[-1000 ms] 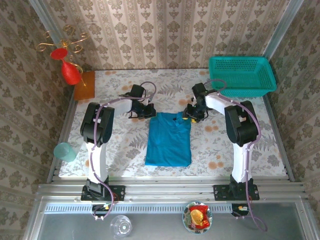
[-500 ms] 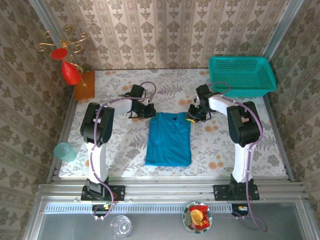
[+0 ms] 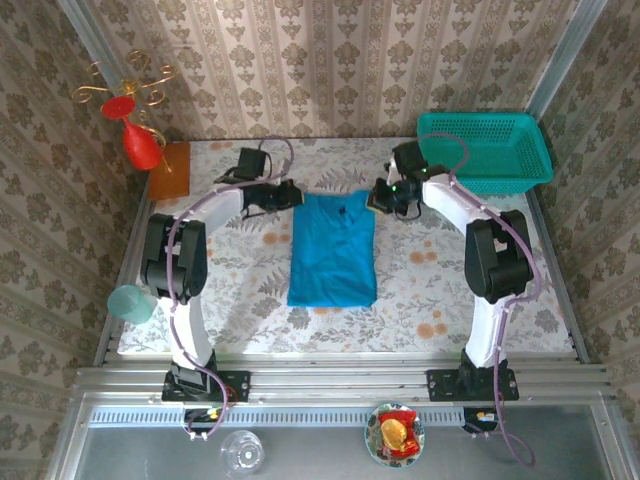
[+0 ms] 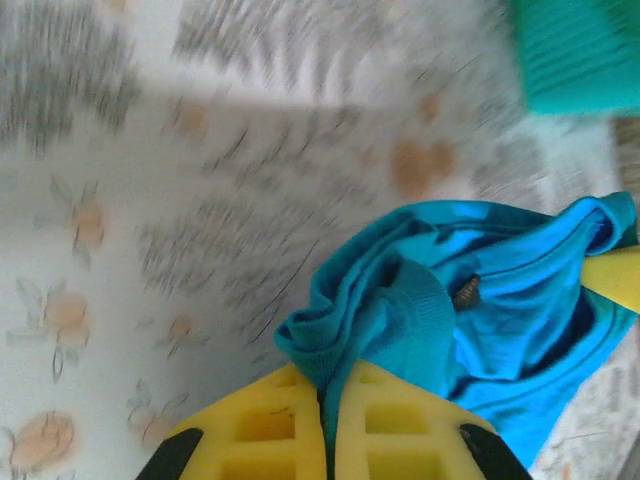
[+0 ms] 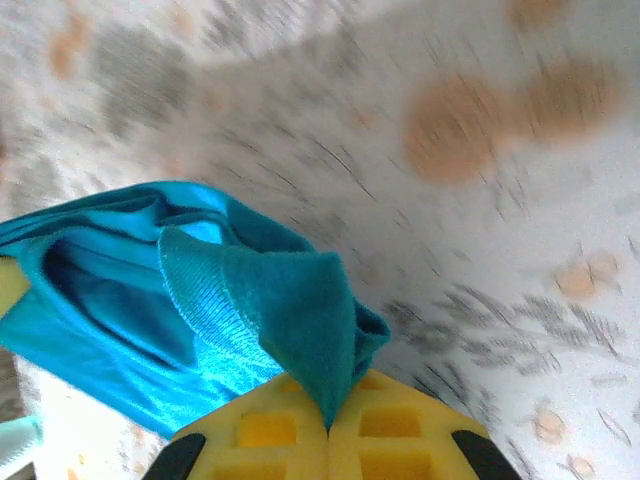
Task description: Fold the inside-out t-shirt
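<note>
Both arms have reached farther across the worktop (image 3: pixel 240 290) since a second ago, and the inside-out t-shirt (image 3: pixel 333 255) has slid with them toward the far side. We have the left hand (image 3: pixel 288 197) pinched shut on the shirt's far left corner. The right hand (image 3: pixel 381 198) has now clamped onto the far right corner. Cloth bunches between the yellow pads (image 4: pixel 270 435) in both wrist views. The shirt lies as a narrow panel with no sleeves sticking out, so we judge the side folds done. The fold bringing the far edge to the near hem is left.
</note>
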You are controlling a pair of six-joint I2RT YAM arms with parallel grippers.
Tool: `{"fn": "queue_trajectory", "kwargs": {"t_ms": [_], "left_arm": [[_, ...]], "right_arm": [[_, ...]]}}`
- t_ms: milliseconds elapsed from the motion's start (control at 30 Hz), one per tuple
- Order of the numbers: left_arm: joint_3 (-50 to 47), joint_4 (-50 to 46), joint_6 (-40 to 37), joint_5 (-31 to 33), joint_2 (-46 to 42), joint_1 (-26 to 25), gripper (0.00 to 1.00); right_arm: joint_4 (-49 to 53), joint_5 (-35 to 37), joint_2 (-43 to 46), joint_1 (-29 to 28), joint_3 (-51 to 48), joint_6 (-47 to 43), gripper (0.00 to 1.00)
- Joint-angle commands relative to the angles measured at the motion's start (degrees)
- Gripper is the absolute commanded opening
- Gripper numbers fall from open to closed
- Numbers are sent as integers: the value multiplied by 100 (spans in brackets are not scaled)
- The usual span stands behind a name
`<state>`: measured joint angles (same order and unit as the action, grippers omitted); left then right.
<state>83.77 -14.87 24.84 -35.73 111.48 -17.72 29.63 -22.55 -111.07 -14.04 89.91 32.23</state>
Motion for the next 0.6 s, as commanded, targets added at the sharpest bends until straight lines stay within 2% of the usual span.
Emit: {"fn": "queue_trajectory", "kwargs": {"t_ms": [0,200,300,433,567], "left_arm": [[656,625,-5,-658,-287,218,0],[1979,516,-456,-1049,-93,406,0],[2142,771,-510,-1306,-43,466,0],[1463,1313,-546,-1539,-229,495,0],[-107,2450,-205,-1793,-659,489,0]], "right_arm": [[327,278,300,39,850,-335,0],[418,201,112,305,2113,-537,0],[265,-22,34,436,2288,-620,0],[-55,-307,120,487,1857,-808,0],[-758,-690,605,450,533,-693,0]]}}
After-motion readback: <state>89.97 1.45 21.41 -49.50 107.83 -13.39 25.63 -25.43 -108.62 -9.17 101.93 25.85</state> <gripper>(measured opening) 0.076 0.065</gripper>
